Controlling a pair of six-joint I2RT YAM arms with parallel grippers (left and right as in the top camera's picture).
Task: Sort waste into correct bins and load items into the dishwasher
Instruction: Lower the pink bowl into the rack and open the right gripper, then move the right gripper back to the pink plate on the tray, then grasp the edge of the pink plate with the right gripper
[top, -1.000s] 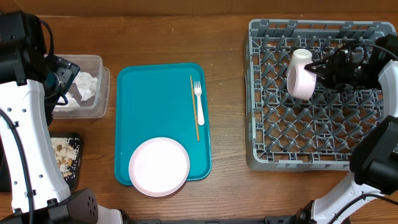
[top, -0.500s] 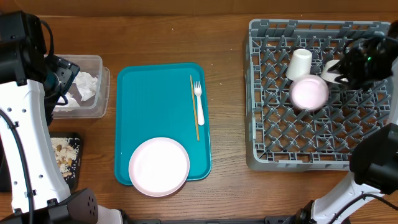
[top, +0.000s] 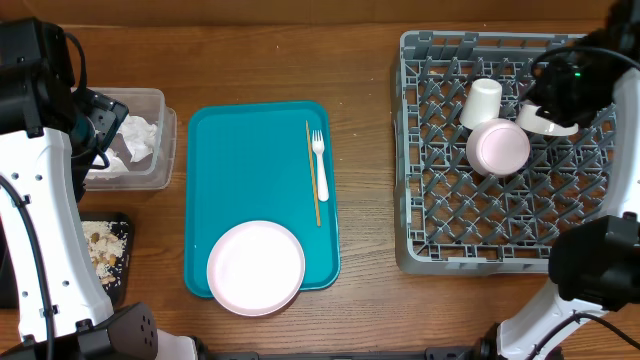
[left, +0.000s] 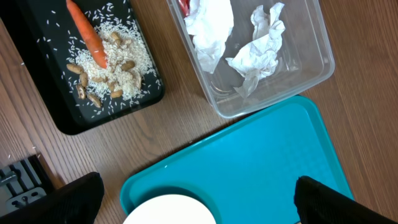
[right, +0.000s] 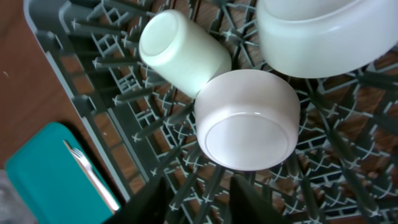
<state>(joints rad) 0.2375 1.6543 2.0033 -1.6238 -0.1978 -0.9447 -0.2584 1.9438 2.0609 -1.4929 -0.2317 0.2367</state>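
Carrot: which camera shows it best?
The left wrist view: the carrot lies in plain sight on the rice in the black tray. Overhead, the tray is half hidden and no carrot shows; the right wrist view misses it entirely.

Cup (top: 483, 102) beside upturned bowl (top: 498, 148) in rack (top: 440, 232)

Prob. a robot lab bench: dish rack (top: 500, 220), teal tray (top: 250, 170), robot arm (top: 40, 210) at wood table (top: 365, 150).

Left arm (top: 40, 200) upright at left edge, left gripper (left: 199, 205) aimed down, jaws wide apart, empty. Right arm (top: 628, 130) reaching from near right to far right, right gripper (right: 199, 199) aimed down, jaws partly parted, empty.
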